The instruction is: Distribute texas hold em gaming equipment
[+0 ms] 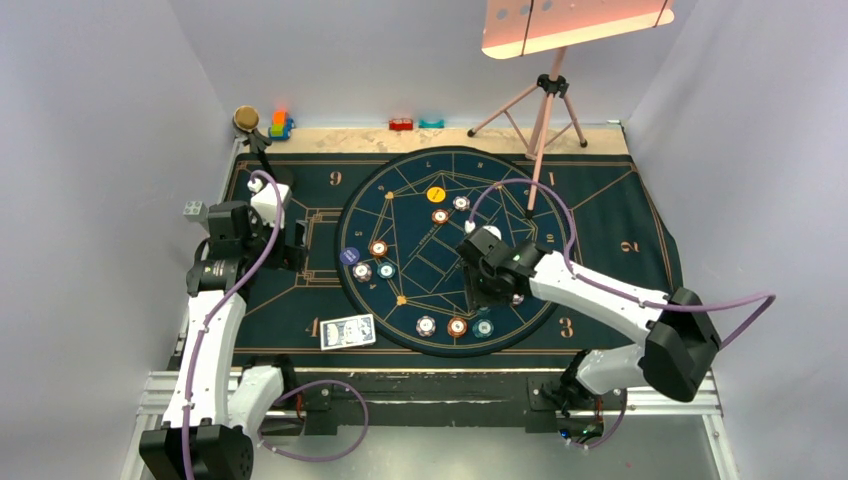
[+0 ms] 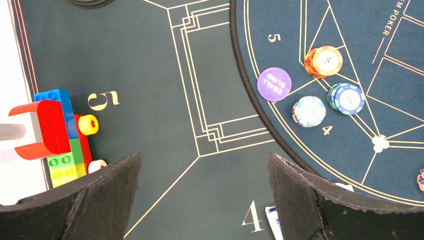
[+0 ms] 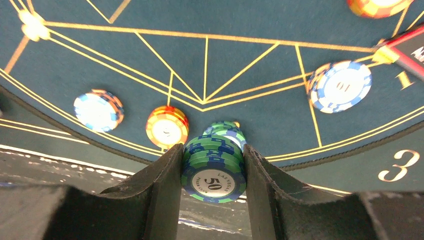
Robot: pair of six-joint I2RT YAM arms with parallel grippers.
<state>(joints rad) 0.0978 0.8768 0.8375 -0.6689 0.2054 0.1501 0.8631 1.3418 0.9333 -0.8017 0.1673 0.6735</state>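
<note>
Top camera high, whole mat (image 1: 615, 215); wrist cameras close above its chips (image 3: 340, 86).

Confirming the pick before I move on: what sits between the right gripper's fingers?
A green-and-blue chip stack, pinched by the right gripper's fingers; the right wrist view shows it.

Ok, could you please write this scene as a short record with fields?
right jaws: closed on a stack of green-and-blue round chips
left jaws: open, empty, above the dark blue mat with gold lines
blue-and-white-backed card deck: on the mat, beside number 4
purple round token: flat on the mat, near orange chips
</note>
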